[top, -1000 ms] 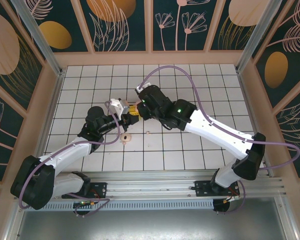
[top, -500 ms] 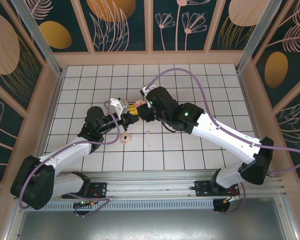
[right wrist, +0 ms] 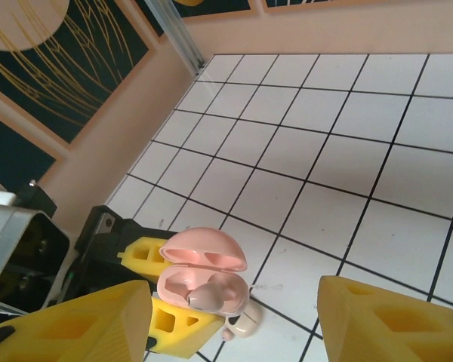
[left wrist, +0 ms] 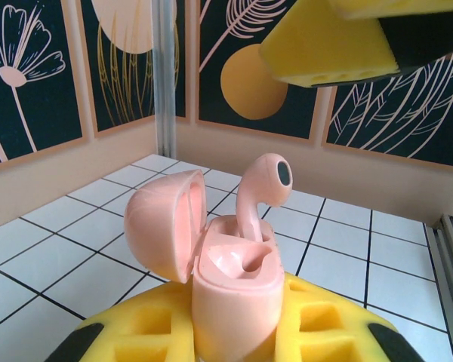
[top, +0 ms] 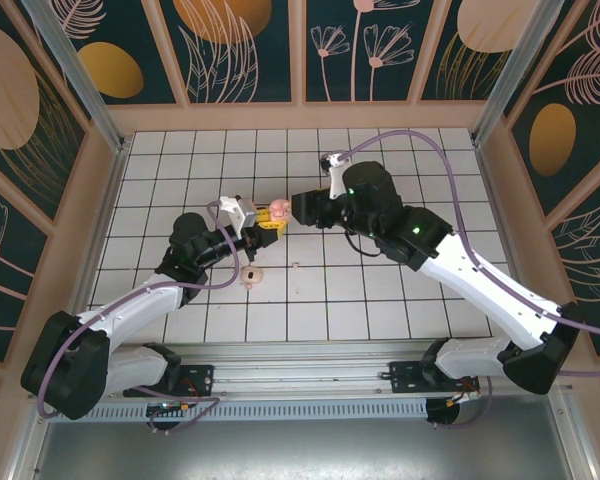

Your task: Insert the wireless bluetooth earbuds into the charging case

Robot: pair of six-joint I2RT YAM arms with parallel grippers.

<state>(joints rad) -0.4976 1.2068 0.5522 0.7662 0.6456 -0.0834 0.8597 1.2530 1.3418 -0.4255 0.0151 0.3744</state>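
The left end effector (top: 271, 216) clamps the charging case (left wrist: 234, 290) upright, lid open for loading, with one earbud (left wrist: 260, 188) half-seated. The right end effector (right wrist: 234, 324) hovers apart; the pale speck (top: 295, 265) is possibly the other.

**Face to face: one grip closed, one spread wide**

The white, black-jointed left arm (top: 130, 310) rises from its base at the near left. It bends at a black elbow and stretches rightward, low and nearly level. Its yellow-padded left hand (top: 265, 224) points right, with the jaws closed on the base of a pale pink charging case (left wrist: 234, 294) whose lid is hinged open. The white right arm (top: 480, 285) runs from its base at the near right in a long diagonal, away and to the left. Its black wrist (top: 360, 190) is turned leftward. The yellow-padded right hand (right wrist: 234, 305) faces the left hand, near it but apart, with its two fingers (right wrist: 68, 328) spread wide.
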